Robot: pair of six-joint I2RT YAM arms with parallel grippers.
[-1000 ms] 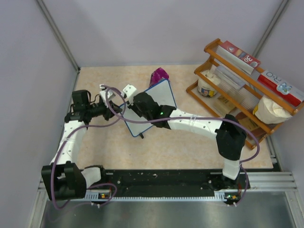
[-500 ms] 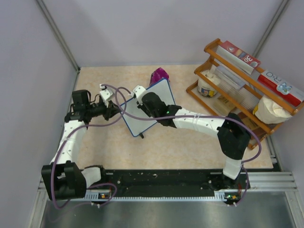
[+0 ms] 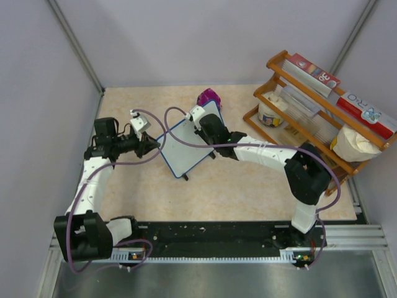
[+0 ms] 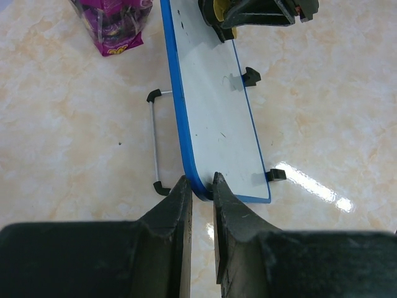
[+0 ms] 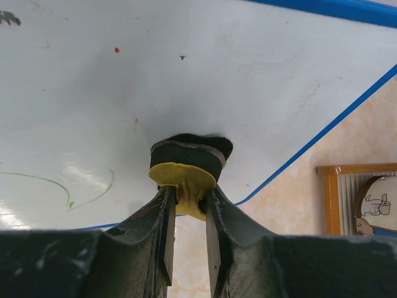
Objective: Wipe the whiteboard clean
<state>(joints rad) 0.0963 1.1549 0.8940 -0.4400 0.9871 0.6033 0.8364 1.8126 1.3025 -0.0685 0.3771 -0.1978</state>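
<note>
The whiteboard [image 3: 188, 144], white with a thin blue frame and black feet, stands tilted on the table. My left gripper [image 3: 152, 146] is shut on its near left corner; the left wrist view shows both fingertips [image 4: 200, 184] pinching the blue frame of the board [image 4: 214, 105]. My right gripper [image 3: 200, 118] is at the board's far upper end, shut on the yellow-and-black eraser [image 5: 185, 164], whose black pad presses on the board [image 5: 186, 68]. A thin green line [image 5: 62, 186] and a black mark [image 5: 9, 18] remain on the surface.
A purple bag [image 3: 208, 97] lies just behind the board, also in the left wrist view [image 4: 115, 25]. A wooden rack [image 3: 316, 105] with boxes and tubs stands at the right. The board's wire stand [image 4: 153, 139] rests on the table. Walls close in left and back.
My right gripper has slid the eraser from the board's middle up and right to its far upper end. The left gripper has kept its hold on the corner.
</note>
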